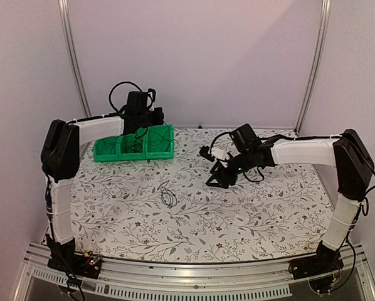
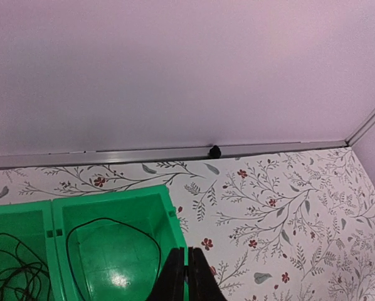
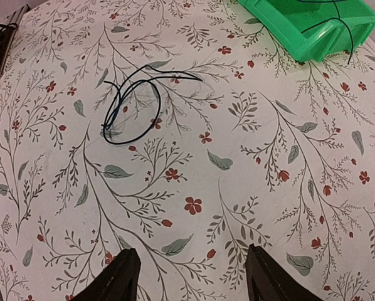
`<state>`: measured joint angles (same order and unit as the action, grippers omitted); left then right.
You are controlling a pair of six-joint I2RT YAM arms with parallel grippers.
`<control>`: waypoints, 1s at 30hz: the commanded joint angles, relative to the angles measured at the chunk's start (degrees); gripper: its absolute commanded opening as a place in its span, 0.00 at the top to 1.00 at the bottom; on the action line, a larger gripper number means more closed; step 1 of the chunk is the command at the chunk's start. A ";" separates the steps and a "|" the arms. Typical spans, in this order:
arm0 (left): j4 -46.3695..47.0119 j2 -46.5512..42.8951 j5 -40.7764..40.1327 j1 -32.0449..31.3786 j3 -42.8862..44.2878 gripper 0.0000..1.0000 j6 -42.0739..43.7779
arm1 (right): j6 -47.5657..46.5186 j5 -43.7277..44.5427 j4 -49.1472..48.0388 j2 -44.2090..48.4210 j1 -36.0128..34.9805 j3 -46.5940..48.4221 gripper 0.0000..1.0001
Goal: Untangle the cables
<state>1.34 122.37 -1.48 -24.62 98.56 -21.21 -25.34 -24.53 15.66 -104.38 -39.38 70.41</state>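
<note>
One of the cables (image 1: 167,193) lies as a thin black loop on the flowered cloth near the table's middle; it also shows in the right wrist view (image 3: 134,103). More thin cables lie in the green bin (image 1: 131,155): one loop (image 2: 112,251) in the end compartment, several strands (image 2: 12,269) in the one beside it. My left gripper (image 1: 139,119) hangs over the bin's right end, its jaws shut (image 2: 187,251) above the bin's rim with a thin black cable held between them. My right gripper (image 1: 219,179) stands open (image 3: 192,251) low over bare cloth, well right of the loose loop.
The green bin (image 2: 169,207) has three compartments and sits at the back left by the wall; one corner (image 3: 313,44) shows in the right wrist view. A metal rail (image 2: 143,153) runs along the table's far edge. Flowered cloth (image 1: 194,226) covers the table.
</note>
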 commanded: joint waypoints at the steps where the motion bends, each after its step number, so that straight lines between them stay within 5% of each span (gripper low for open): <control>1: -3.25 3.40 -3.13 0.68 2.42 1.00 0.12 | -0.12 -0.98 0.89 1.15 -0.35 -0.86 0.39; 14: -5.56 9.81 -6.23 -0.56 7.38 1.00 -1.51 | -1.00 0.17 1.08 2.29 -0.36 -1.48 0.39; 21: -9.16 4.86 -12.13 0.06 6.76 0.65 0.61 | -1.21 0.43 0.04 -0.32 0.18 2.88 0.39; 30: -12.83 -6.30 -8.58 3.07 3.63 0.47 2.93 | -1.23 0.88 -0.46 -4.19 0.23 9.20 0.39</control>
<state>-9.69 123.46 -11.75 -23.03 102.85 -20.14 -26.17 -24.21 15.75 -106.85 -39.31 77.25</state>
